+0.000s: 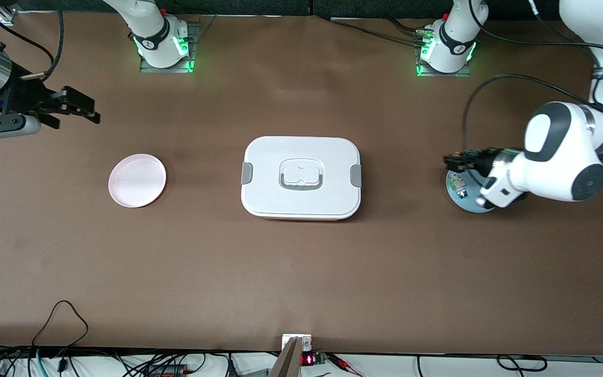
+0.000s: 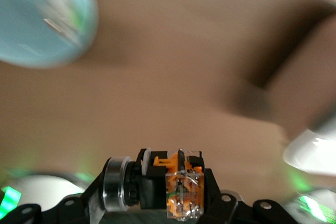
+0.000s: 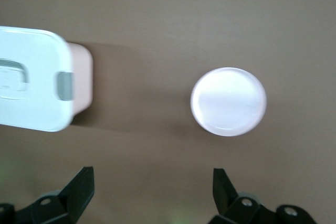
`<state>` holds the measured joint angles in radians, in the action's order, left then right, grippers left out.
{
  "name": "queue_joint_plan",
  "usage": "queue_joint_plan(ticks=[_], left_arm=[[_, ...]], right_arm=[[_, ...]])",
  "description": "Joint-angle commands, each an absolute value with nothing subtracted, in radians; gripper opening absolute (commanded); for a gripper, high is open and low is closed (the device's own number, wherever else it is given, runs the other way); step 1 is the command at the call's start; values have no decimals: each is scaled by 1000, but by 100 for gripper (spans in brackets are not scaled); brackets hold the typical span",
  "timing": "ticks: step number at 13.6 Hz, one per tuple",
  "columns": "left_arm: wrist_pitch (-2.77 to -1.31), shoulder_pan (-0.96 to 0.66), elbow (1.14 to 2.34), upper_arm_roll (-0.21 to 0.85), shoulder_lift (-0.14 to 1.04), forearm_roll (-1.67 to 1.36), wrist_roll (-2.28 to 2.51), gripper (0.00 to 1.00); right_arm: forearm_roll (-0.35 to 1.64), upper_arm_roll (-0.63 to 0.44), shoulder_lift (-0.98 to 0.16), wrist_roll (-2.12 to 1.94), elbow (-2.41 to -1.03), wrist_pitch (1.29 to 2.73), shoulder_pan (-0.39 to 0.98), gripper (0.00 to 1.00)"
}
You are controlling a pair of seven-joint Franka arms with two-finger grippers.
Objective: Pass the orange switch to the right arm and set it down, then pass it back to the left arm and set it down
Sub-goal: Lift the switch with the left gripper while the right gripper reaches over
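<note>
The orange switch (image 2: pixel 182 188), black with an orange and clear body and a silver ring, is held between my left gripper's (image 2: pixel 173 174) fingers. In the front view my left gripper (image 1: pixel 452 159) hangs over the edge of a blue plate (image 1: pixel 470 201) at the left arm's end of the table. The white box (image 1: pixel 301 177) with grey clasps stands in the middle of the table; it also shows in the right wrist view (image 3: pixel 31 85). My right gripper (image 1: pixel 82 108) is open and empty, up in the air at the right arm's end; its fingers (image 3: pixel 79 187) stand wide apart.
A pink plate (image 1: pixel 137 180) lies between the box and the right arm's end; it also shows in the right wrist view (image 3: pixel 228 102). A small green-and-white component (image 1: pixel 457 184) lies on the blue plate. Cables run along the table's near edge.
</note>
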<state>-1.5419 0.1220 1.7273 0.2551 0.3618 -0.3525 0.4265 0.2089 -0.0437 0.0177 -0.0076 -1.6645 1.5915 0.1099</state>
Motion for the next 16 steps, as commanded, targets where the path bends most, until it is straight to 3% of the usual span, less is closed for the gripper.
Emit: queue_joint_plan(ticks=[1,7,12,16], left_arm=[[-1494,85,1671,290,374,-579,659,0],[-1632,-52,1555,291,439,-1189,1070,0],[-2068,-272,1552,291,448,-1517,1170,0],[-2232,-409,1419,290,547,-1539,1202,0]], right_arm=[[326,-57,-4,-18,-1655,1598,106,100],[691,-57,-81,-20,-1666,1612,95,100],[886,-49,-129,-17,-1666,1675,130,100],[1058,-49,-167,-143,-1678,1706,163,100]])
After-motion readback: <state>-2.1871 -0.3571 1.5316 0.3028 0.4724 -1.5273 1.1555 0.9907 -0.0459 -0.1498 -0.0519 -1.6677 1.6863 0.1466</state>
